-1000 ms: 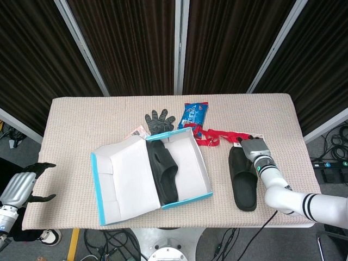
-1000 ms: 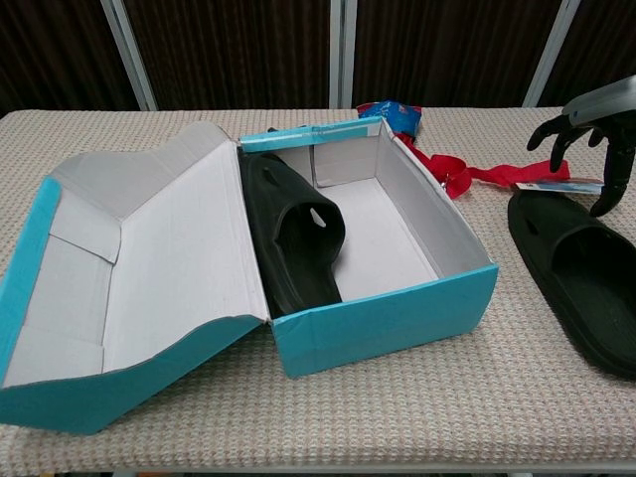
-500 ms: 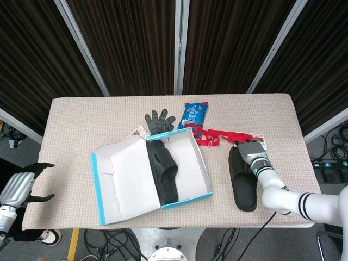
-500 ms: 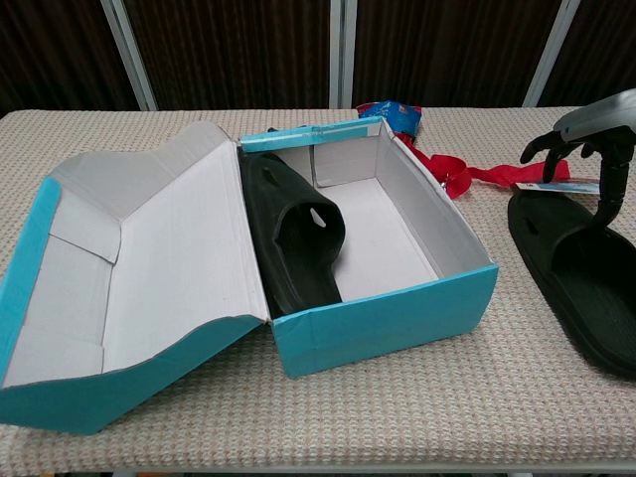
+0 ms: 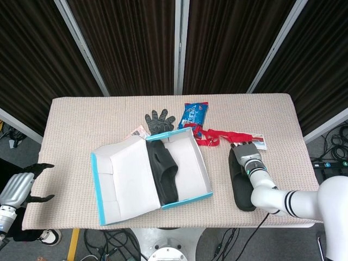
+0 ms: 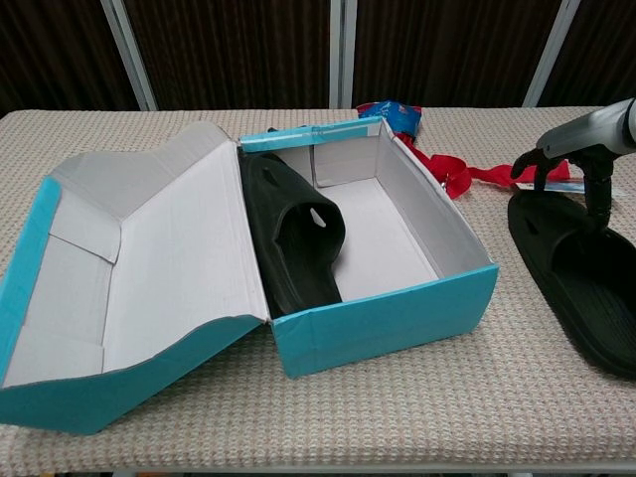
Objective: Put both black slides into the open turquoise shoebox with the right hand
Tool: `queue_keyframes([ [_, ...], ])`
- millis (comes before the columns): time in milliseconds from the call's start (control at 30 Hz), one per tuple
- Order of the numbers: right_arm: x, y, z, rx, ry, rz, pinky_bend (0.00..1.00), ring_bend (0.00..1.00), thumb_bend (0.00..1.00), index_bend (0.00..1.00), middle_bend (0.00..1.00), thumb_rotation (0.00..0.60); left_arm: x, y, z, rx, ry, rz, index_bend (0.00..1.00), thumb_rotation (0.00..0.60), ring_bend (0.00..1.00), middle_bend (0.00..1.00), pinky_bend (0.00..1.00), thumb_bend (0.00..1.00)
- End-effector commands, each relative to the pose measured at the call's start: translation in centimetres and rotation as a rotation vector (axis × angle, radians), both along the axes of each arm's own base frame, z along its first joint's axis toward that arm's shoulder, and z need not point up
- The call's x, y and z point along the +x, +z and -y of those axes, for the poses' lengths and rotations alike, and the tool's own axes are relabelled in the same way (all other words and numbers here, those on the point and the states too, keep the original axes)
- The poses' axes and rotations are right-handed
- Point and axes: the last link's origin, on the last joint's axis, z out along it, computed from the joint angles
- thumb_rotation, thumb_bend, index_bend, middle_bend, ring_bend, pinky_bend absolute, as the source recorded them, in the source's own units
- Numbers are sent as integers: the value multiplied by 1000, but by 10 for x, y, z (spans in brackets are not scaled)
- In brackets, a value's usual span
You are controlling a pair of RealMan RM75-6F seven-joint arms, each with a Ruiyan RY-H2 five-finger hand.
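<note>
Right hand (image 6: 581, 164) has lowered, fingers spread, onto the black slide (image 5: 242, 182), lying lengthwise front-to-back, ungrasped.

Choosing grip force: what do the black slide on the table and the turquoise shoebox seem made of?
Black slide on the table: likely moulded foam or rubber; matte, seamless, thick sole. Turquoise shoebox: thin cardboard; folded flaps, plain pale inside, turquoise outer skin.

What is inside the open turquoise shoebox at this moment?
Inside the open turquoise cardboard shoebox one black rubber slide stands on its side against the lid side wall. The white floor beside it is bare. The part of the floor under that slide is hidden.
</note>
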Motion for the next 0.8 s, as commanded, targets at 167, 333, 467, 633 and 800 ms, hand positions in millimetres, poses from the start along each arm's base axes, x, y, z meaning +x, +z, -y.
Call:
queue_keyframes([
  [167, -1, -7, 2, 5, 14, -64, 49, 0, 3, 14, 153, 600, 1, -1, -1, -9, -1, -4, 204, 600, 149, 214, 203, 113],
  [333, 0, -12, 2, 16, 10, -76, 49, 0, 9, 13, 157, 600, 3, -1, -2, -7, -7, -8, 204, 600, 149, 214, 203, 113],
  [467, 1, -14, 2, 17, 15, -85, 49, 0, 20, 13, 177, 600, 3, -2, -1, -9, -4, -6, 204, 600, 149, 214, 203, 109],
  [633, 0, -16, 2, 3, 25, -106, 49, 0, 41, 73, 245, 600, 3, -2, -1, -7, -9, 5, 204, 600, 149, 213, 203, 105],
  [800, 1, -18, 2, 3, 34, -132, 49, 0, 66, 130, 282, 600, 1, -2, 0, 1, -20, 16, 204, 600, 149, 214, 213, 96],
])
